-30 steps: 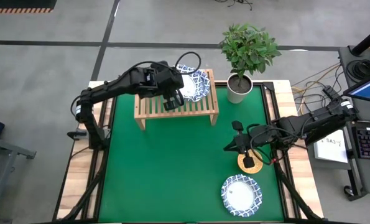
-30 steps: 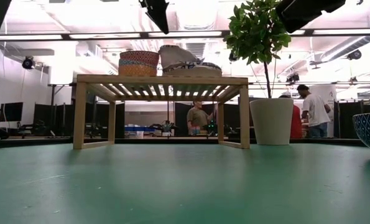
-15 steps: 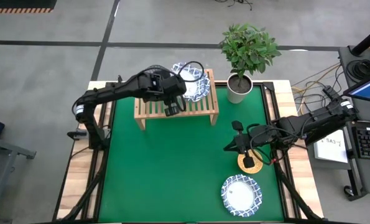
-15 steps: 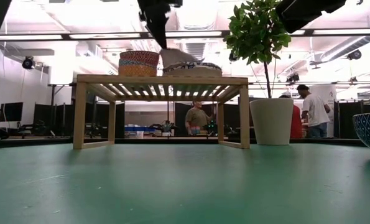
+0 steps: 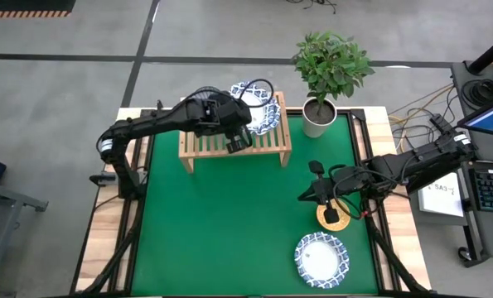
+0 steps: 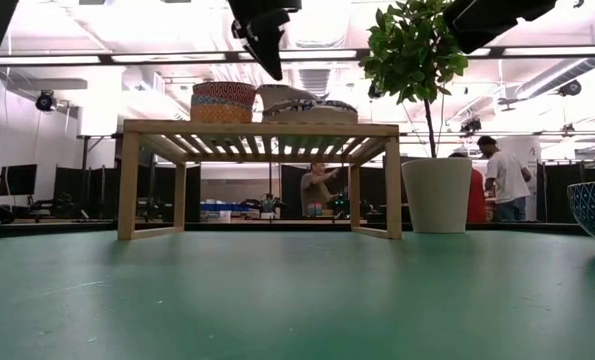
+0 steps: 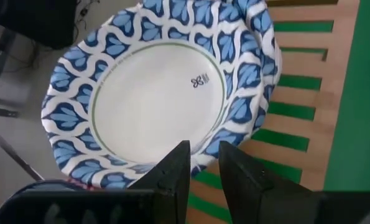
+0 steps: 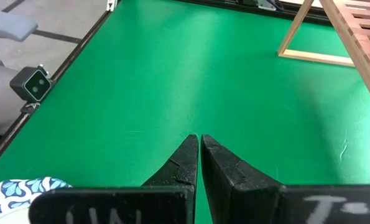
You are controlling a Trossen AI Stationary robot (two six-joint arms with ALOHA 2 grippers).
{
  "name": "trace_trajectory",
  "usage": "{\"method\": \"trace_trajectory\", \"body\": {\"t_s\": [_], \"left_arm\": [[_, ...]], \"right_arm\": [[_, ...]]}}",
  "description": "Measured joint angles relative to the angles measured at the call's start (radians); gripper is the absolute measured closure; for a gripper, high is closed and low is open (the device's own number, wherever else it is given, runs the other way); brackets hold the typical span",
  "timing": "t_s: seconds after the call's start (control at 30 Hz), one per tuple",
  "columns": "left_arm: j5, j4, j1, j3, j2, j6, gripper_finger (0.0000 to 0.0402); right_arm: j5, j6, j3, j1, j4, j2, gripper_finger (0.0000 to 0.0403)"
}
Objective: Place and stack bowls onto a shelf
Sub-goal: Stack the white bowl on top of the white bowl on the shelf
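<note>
Two stacks of bowls [image 6: 224, 101] stand side by side on the shelf [image 6: 260, 128] in the low view; from above, the left arm hides one. The left gripper [image 7: 203, 163] hangs over the white bowls [image 7: 160, 93], fingers a little apart, holding nothing. The right gripper [image 8: 199, 149] is closed near a yellow bowl [image 5: 334, 216]. A plant [image 5: 329, 66] stands beside the shelf. People stand behind the green table [image 5: 229, 223].

A grey concrete floor [image 5: 80, 37] with dark seams surrounds the green tabletop [image 5: 229, 223]. Long ceiling lights [image 6: 177, 57] glow overhead. People [image 6: 504, 178] stand by dark partitions [image 6: 47, 190] far behind.
</note>
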Motion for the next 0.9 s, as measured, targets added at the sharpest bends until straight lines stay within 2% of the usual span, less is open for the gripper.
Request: {"method": "trace_trajectory", "body": {"t_s": [0.33, 0.57, 0.9], "left_arm": [[0.001, -0.111, -0.012, 0.016, -0.002, 0.078, 0.0336], [-0.061, -0.063, -0.001, -0.007, 0.010, 0.080, 0.0336], [-0.061, 0.039, -0.002, -0.008, 0.031, 0.080, 0.0336]], "right_arm": [[0.000, -0.004, 0.000, 0.000, 0.000, 0.000, 0.0394], [0.000, -0.004, 0.000, 0.000, 0.000, 0.000, 0.0394], [0.000, -0.004, -0.001, 0.000, 0.001, 0.000, 0.0394]]}}
